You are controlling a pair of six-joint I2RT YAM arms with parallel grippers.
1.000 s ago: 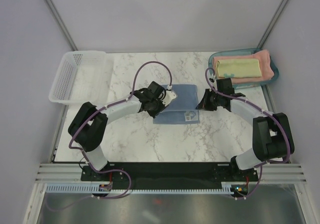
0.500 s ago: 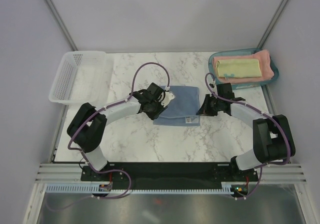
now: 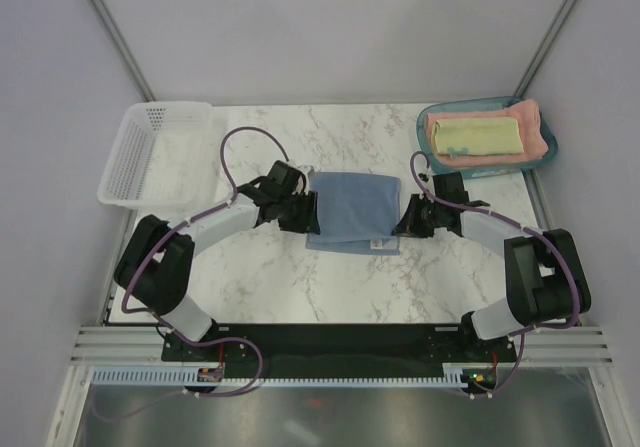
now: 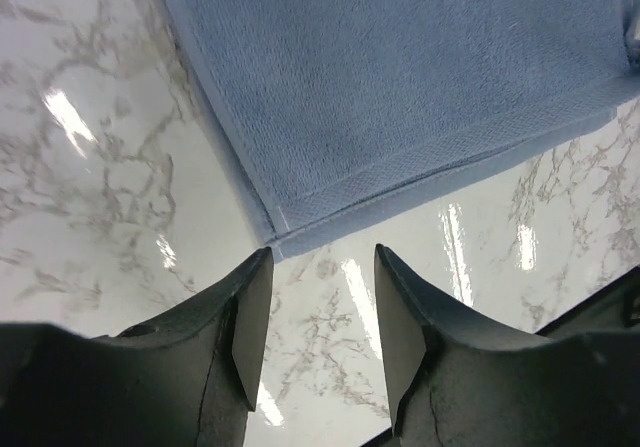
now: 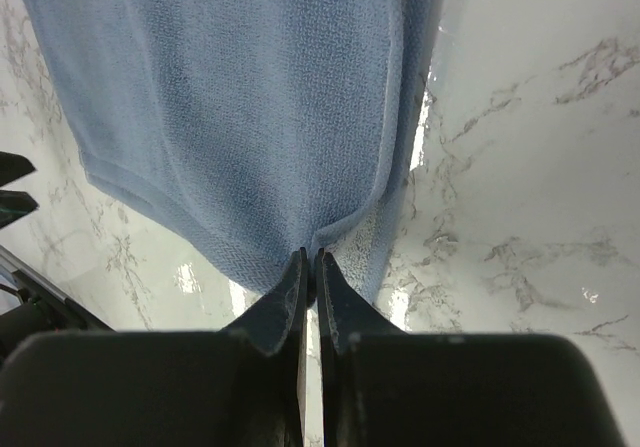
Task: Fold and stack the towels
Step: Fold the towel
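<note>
Left fingers (image 4: 250, 332) parted by grey-blue towel (image 3: 352, 205), right fingers (image 5: 290, 302) pinching its edge, basket (image 3: 128, 162) left, stacked tray (image 3: 424, 125) right

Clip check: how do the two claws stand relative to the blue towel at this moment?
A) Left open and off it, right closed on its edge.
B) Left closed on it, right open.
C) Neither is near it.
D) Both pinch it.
A: the left claw stands open just off a corner of the blue towel, while the right claw pinches its edge.
</note>
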